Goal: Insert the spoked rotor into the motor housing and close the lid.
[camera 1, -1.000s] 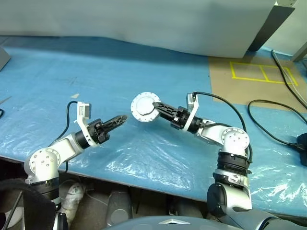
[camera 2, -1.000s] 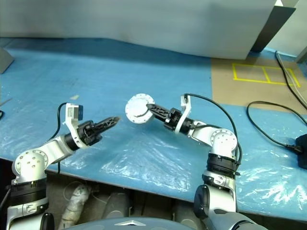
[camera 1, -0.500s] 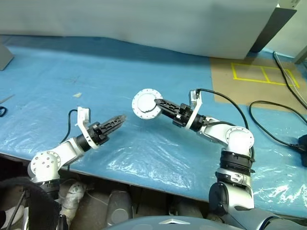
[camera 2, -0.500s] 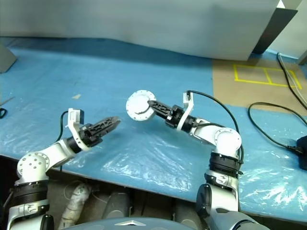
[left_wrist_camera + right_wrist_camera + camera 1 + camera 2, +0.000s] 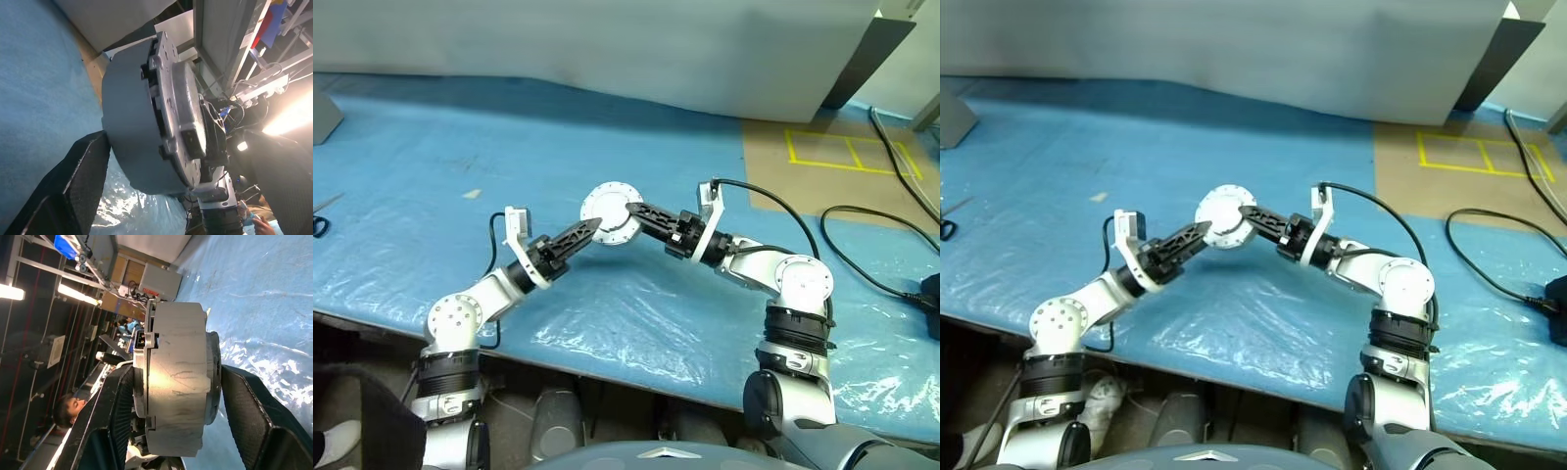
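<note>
Now, in the left eye view, the left gripper point(image 5: 590, 229) had moved in from close by and reached the rim of the motor housing point(image 5: 611, 212), which the right gripper point(image 5: 638, 210) held up above the blue bench point(image 5: 431, 166); likely a handover or a two-handed steadying with the lid shut. The right eye view told the same. In the left wrist view, the left jaws stood spread wide, one finger point(image 5: 78, 181) against the housing's grey wall, nothing clamped. In the right wrist view, the right jaws straddled the housing, clenched on both faces.
</note>
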You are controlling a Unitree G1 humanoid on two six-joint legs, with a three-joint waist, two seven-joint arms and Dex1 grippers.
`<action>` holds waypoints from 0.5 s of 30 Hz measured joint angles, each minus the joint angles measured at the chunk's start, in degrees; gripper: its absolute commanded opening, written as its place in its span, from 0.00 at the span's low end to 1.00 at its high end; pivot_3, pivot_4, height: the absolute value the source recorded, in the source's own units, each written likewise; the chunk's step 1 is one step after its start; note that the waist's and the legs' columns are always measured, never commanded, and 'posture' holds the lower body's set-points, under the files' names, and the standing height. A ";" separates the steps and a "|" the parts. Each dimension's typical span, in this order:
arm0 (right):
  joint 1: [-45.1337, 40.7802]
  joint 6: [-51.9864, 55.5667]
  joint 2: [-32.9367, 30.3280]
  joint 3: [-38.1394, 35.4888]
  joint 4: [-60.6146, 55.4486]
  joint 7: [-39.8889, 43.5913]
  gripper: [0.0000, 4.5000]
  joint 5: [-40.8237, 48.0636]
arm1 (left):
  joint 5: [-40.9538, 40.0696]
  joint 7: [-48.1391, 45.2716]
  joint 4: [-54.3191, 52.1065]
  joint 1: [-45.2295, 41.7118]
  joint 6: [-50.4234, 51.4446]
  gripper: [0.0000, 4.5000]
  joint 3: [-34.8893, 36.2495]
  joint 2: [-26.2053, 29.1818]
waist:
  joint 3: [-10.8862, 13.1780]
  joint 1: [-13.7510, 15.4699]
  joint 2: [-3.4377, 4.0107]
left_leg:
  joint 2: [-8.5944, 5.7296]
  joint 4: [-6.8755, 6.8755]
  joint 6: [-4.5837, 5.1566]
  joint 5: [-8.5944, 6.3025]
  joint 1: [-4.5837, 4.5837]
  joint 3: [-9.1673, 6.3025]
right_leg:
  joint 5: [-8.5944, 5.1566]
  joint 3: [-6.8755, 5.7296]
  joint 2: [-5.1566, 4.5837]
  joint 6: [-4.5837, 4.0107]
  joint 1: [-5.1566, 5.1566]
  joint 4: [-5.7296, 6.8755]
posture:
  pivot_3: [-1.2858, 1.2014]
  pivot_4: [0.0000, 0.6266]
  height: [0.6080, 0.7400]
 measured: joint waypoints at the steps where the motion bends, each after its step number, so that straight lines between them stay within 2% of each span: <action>1: 0.00 0.02 0.03 0.32 0.00 0.00 0.53 0.04 | 0.97 -0.33 1.20 -0.71 -0.71 0.99 -0.62 -0.68 | 0.00 -0.01 0.00 | 0.01 0.01 0.00 0.00 -0.01 -0.01 | 0.00 0.00 0.00 0.00 0.00 0.00 | 0.52 0.24 1.00; 7: 0.00 0.01 -0.01 0.96 0.00 -0.15 0.53 0.24 | 2.33 -1.07 2.63 -3.56 -2.34 0.99 -2.37 -3.65 | 0.00 -0.02 0.00 | 0.01 0.04 0.00 0.00 -0.02 -0.04 | 0.00 -0.02 0.01 0.00 -0.01 0.03 | 0.52 0.24 1.00; 13: 0.01 -0.07 -0.06 1.01 0.00 -0.90 0.53 1.34 | 2.09 0.52 3.24 -5.12 -2.52 0.99 -1.29 -4.01 | 0.00 -0.11 0.00 | 0.01 0.07 0.00 0.00 -0.03 -0.04 | 0.00 -0.02 0.00 0.00 -0.01 0.06 | 0.52 0.24 1.00; 14: 0.01 -0.07 -0.06 1.04 0.00 -1.13 0.53 1.39 | 2.10 0.61 3.24 -5.12 -2.52 0.91 -1.08 -3.86 | 0.00 -0.10 0.00 | 0.01 0.07 0.00 0.00 -0.03 -0.04 | 0.00 -0.02 0.00 0.00 -0.01 0.06 | 0.52 0.24 1.00; 15: 0.02 -0.07 -0.02 1.06 0.00 -1.19 0.53 1.62 | 2.11 0.72 3.24 -5.05 -2.42 0.87 -1.05 -3.64 | 0.00 -0.10 0.00 | 0.01 0.07 0.00 0.00 -0.03 -0.04 | 0.00 -0.02 0.00 0.00 -0.01 0.05 | 0.52 0.24 1.00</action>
